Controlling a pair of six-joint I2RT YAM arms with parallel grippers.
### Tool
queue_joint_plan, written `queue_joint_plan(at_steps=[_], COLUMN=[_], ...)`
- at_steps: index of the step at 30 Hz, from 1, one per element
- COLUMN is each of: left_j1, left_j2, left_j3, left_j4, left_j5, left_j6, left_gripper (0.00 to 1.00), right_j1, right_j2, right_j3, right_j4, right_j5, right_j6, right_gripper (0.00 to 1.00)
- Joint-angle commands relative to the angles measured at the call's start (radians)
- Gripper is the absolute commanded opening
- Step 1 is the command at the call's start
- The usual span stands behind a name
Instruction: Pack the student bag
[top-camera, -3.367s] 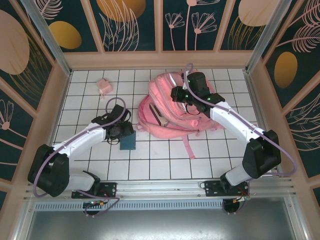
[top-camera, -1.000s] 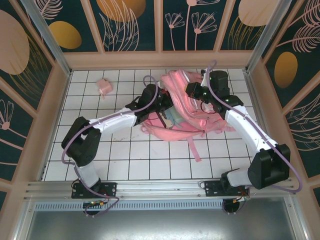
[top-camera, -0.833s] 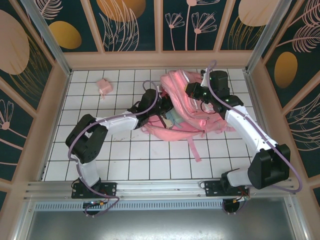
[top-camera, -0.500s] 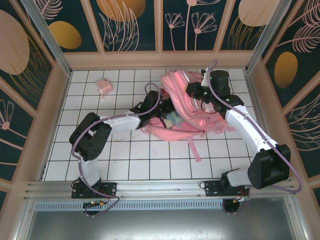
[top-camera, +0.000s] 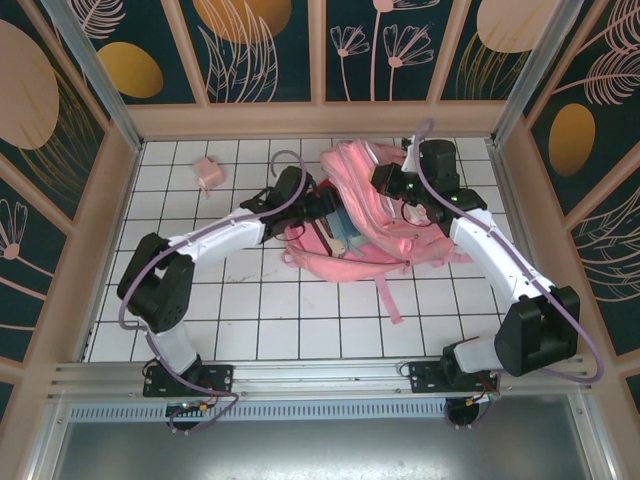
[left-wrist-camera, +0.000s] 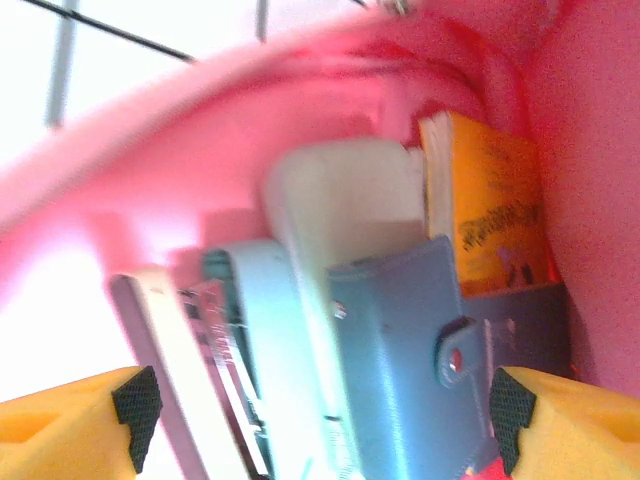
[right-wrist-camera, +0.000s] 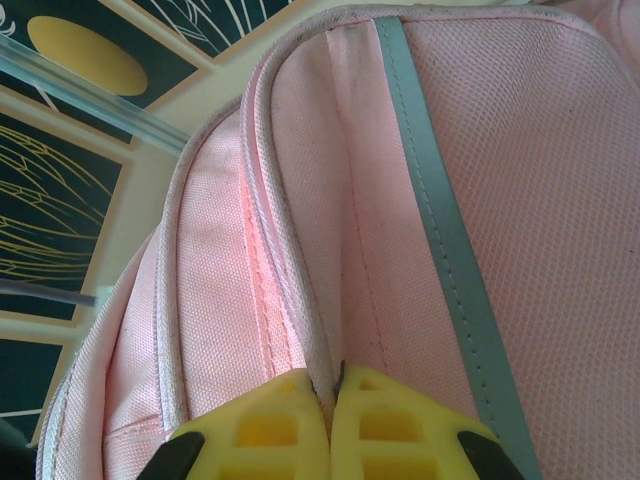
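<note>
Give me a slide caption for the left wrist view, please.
Open left gripper above the student bag; blue wallet, teal case and orange book inside.

Since the first frame: wallet is off the bench and now lies inside the bag. The left gripper travelled from bench to bag mouth; over the last few seconds its jaws went from closed to wide apart. The right gripper shifted right, lifting the bag's top edge.
</note>
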Motion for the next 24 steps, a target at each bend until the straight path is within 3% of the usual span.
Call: queue_joint_plan(at_steps=[1, 7, 13, 24], left_j1=[0.06, 0.204, 0.363, 0.544], left_j2=[-0.078, -0.11, -0.048, 0.248], left_j3=[0.029, 0.046, 0.117, 0.434], left_j4=[-0.158, -0.247, -0.302, -0.388], left_j5=[-0.11, -0.189, -0.226, -0.298], left_j6=[0.109, 0.228, 0.307, 0.367], left_gripper=[0.87, 0.87, 0.85, 0.88], right_j1=[-0.008, 0.009, 0.036, 0.054], right_j2=[-0.01, -0.002, 0.011, 0.02], right_j3=[0.055, 0.059, 0.076, 0.107], right_j4=[0.056, 0.057, 0.049, 0.019], right_j5=[-0.026, -0.032, -0.025, -0.002], right_j6=[0.011, 0.01, 0.006, -0.002], right_gripper=[0.0, 0.0, 0.0, 0.0])
